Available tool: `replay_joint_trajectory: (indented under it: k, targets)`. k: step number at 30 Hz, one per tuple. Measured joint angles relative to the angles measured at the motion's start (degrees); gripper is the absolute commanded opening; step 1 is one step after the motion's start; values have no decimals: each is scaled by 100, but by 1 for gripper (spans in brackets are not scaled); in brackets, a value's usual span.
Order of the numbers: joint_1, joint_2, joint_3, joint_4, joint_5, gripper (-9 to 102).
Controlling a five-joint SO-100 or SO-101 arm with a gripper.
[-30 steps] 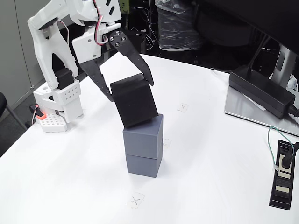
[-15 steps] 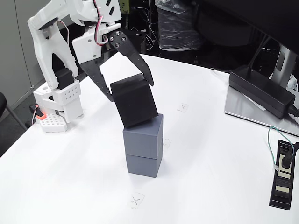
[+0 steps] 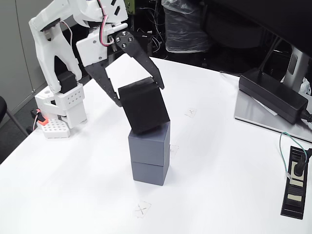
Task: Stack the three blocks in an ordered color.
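Note:
Two slate-grey blocks stand stacked near the middle of the white table, the upper grey block (image 3: pixel 149 144) on the lower grey block (image 3: pixel 150 172). A black block (image 3: pixel 144 107) sits tilted on top of them, its lower edge touching the upper grey block. My gripper (image 3: pixel 139 94), with black fingers on a white arm, comes down from the upper left and is shut on the black block's upper corners.
The arm's white base (image 3: pixel 63 105) stands at the left table edge. A black power adapter (image 3: pixel 274 94) and a monitor stand (image 3: pixel 273 119) lie at the right, a black power strip (image 3: pixel 295 183) at the lower right. Taped X marks (image 3: pixel 141 210) dot the table.
The gripper has shifted slightly right with the black block, which now sits more squarely over the grey stack and still leans.

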Motion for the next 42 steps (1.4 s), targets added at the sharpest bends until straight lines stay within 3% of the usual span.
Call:
replay_joint_trajectory:
  k: [16, 30, 42]
  targets:
    - [35, 0, 44, -114, 0, 13]
    - [35, 0, 44, -114, 0, 31]
    - [35, 0, 44, -114, 0, 30]
